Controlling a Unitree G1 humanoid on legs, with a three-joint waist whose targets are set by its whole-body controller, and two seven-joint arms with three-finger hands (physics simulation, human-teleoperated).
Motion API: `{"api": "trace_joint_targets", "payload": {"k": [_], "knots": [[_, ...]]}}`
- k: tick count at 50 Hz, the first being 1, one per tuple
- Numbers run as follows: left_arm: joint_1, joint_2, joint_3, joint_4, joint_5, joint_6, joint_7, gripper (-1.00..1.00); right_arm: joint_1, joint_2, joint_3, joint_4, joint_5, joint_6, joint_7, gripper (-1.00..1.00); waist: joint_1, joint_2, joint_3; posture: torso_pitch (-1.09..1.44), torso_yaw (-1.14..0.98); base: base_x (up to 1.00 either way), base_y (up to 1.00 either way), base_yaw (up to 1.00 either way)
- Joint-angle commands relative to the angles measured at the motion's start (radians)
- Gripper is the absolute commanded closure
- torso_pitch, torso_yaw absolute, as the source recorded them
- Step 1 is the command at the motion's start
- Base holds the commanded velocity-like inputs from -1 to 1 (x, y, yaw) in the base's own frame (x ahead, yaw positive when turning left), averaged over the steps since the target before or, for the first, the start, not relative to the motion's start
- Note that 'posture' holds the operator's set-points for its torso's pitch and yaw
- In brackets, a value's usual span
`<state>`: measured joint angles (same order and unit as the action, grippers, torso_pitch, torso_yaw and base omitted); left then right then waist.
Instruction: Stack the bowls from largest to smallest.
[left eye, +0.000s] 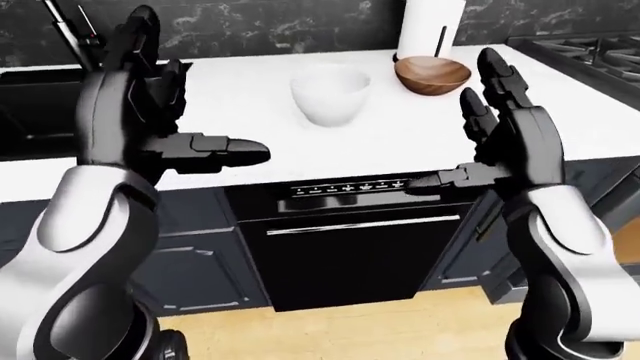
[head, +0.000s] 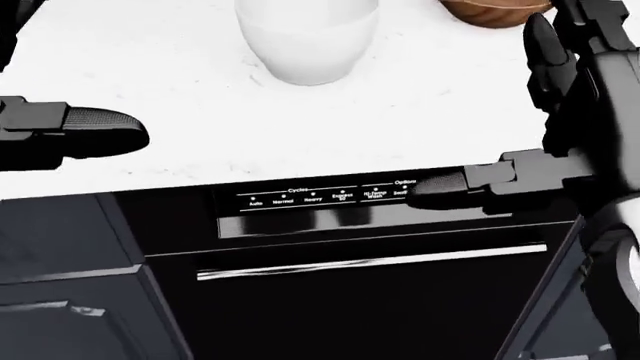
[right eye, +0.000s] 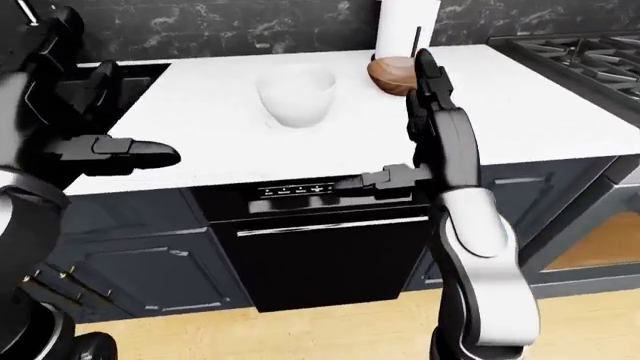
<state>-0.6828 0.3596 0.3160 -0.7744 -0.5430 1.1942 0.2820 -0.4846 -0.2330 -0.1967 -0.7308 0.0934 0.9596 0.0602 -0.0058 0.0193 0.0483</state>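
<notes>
Right now both hands are raised over the near edge of the surface (left eye: 250, 112), empty and not yet reaching. The left hand (left eye: 150, 112) is spread open, fingers up and thumb pointing across; the right hand (left eye: 500, 135) stands the same way, open, with nothing between its fingers.

Two bowls show. A white bowl (left eye: 330, 94) sits upright about midway across the surface, well in from the near edge. A wooden bowl (left eye: 432, 75) sits nearer the far edge, toward the stove (left eye: 590, 49) side, just beside a white roll (left eye: 430, 26) on a stand. The two are near each other but apart. Whether a third bowl exists cannot be told; none shows in these views.

By my reading, the approach step is in hand: the robot faces the dishwasher (left eye: 350, 247) below the surface and no grasp has begun. The white bowl looks deeper and taller, the wooden one shallower, so which is larger is hard to call. Whichever is smaller goes inside the other. The next move calls for reaching a hand forward over the near edge, closing fingers over one rim, then lifting clear before setting it into the other bowl.
</notes>
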Motion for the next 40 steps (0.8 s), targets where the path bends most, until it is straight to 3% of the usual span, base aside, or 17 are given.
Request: {"api": "trace_joint_targets", "payload": {"k": [1, 2, 3, 8, 12, 14, 15, 18, 23, 26, 27, 29, 32, 33, 35, 38, 40], "knots": [[-0.020, 0.008, -0.009, 0.003, -0.018, -0.015, 0.002, -1.00, -0.018, -0.014, -0.023, -0.018, -0.003, -0.011, -0.010, -1.00, -0.008, 0.014, -0.018, 0.00, 0.00, 0.00, 0.00, 0.00], [-0.023, 0.011, -0.009, 0.007, -0.020, -0.017, 0.003, -1.00, -0.020, -0.018, -0.022, -0.019, -0.003, -0.009, -0.011, -1.00, -0.011, 0.043, -0.026, 0.00, 0.00, 0.00, 0.00, 0.00], [-0.027, 0.015, -0.006, 0.011, -0.024, -0.017, 0.005, -1.00, -0.027, -0.021, -0.023, -0.025, 0.001, 0.001, -0.010, -1.00, -0.007, 0.015, -0.039, 0.00, 0.00, 0.16, 0.00, 0.00], [-0.029, 0.031, 0.005, 0.014, -0.044, -0.018, 0.015, -1.00, -0.039, -0.029, -0.028, -0.028, 0.012, 0.005, -0.010, -1.00, 0.016, 0.000, 0.009, 0.00, 0.00, 0.52, 0.00, 0.00], [-0.034, 0.047, 0.017, 0.022, -0.063, -0.019, 0.020, -1.00, -0.041, -0.031, -0.027, -0.036, 0.015, 0.011, -0.016, -1.00, 0.032, -0.048, 0.014, 0.00, 0.00, 0.59, 0.00, 0.00], [-0.037, 0.051, 0.020, 0.022, -0.074, -0.017, 0.026, -1.00, -0.047, -0.032, -0.030, -0.043, 0.020, 0.024, -0.019, -1.00, 0.029, -0.120, -0.013, 0.00, 0.00, 0.59, 0.00, 0.00], [-0.038, 0.054, 0.021, 0.025, -0.077, -0.020, 0.029, -1.00, -0.050, -0.033, -0.033, -0.044, 0.023, 0.028, -0.020, -1.00, 0.024, -0.087, 0.017, 0.00, 0.00, 0.57, 0.00, 0.00], [-0.033, 0.059, 0.021, 0.023, -0.089, -0.023, 0.037, -1.00, -0.057, -0.038, -0.034, -0.053, 0.028, 0.042, -0.023, -1.00, 0.026, -0.080, -0.011, 0.00, 0.00, 0.53, 0.00, 0.00], [-0.032, 0.069, 0.021, 0.022, -0.106, -0.023, 0.050, -1.00, -0.052, -0.036, -0.035, -0.047, 0.035, 0.033, -0.028, -1.00, 0.013, -0.047, -0.012, 0.00, 0.00, 0.15, 0.00, 0.00], [-0.030, 0.075, 0.024, 0.025, -0.115, -0.029, 0.052, -1.00, -0.057, -0.035, -0.031, -0.048, 0.041, 0.032, -0.029, -1.00, 0.005, 0.039, -0.051, 0.00, 0.00, 0.00, 0.06, 0.00], [-0.030, 0.077, 0.025, 0.026, -0.118, -0.030, 0.053, -1.00, -0.058, -0.036, -0.030, -0.046, 0.042, 0.031, -0.030, -1.00, 0.032, -0.012, -0.027, 0.00, 0.00, 0.00, 0.00, 0.36], [-0.032, 0.083, 0.033, 0.026, -0.130, -0.026, 0.058, -1.00, -0.063, -0.039, -0.026, -0.038, 0.041, 0.027, -0.031, -1.00, 0.036, 0.029, -0.021, 0.00, 0.00, 0.00, 0.00, 0.73], [-0.032, 0.092, 0.039, 0.028, -0.143, -0.029, 0.064, -1.00, -0.084, -0.045, -0.031, -0.039, 0.046, 0.049, -0.035, -1.00, 0.019, 0.017, -0.031, 0.00, 0.00, 0.00, 0.07, 0.46], [-0.031, 0.094, 0.037, 0.032, -0.146, -0.034, 0.067, -1.00, -0.086, -0.038, -0.039, -0.037, 0.058, 0.049, -0.036, -1.00, 0.036, -0.010, -0.016, 0.00, 0.00, 0.00, 0.00, 0.00], [-0.028, 0.097, 0.034, 0.031, -0.151, -0.038, 0.071, -1.00, -0.083, -0.041, -0.035, -0.034, 0.061, 0.047, -0.039, -1.00, 0.038, -0.015, 0.020, 0.00, 0.00, 0.00, 0.00, 0.00], [-0.035, 0.102, 0.034, 0.035, -0.160, -0.038, 0.078, -1.00, -0.087, -0.048, -0.035, -0.039, 0.066, 0.054, -0.042, -1.00, 0.038, -0.080, -0.005, 0.00, 0.00, 0.00, 0.00, 0.00], [-0.032, 0.104, 0.034, 0.035, -0.165, -0.041, 0.083, -1.00, -0.095, -0.053, -0.036, -0.039, 0.069, 0.058, -0.042, -1.00, 0.024, -0.042, -0.006, 0.00, 0.00, 0.00, 0.00, 0.00]]}}
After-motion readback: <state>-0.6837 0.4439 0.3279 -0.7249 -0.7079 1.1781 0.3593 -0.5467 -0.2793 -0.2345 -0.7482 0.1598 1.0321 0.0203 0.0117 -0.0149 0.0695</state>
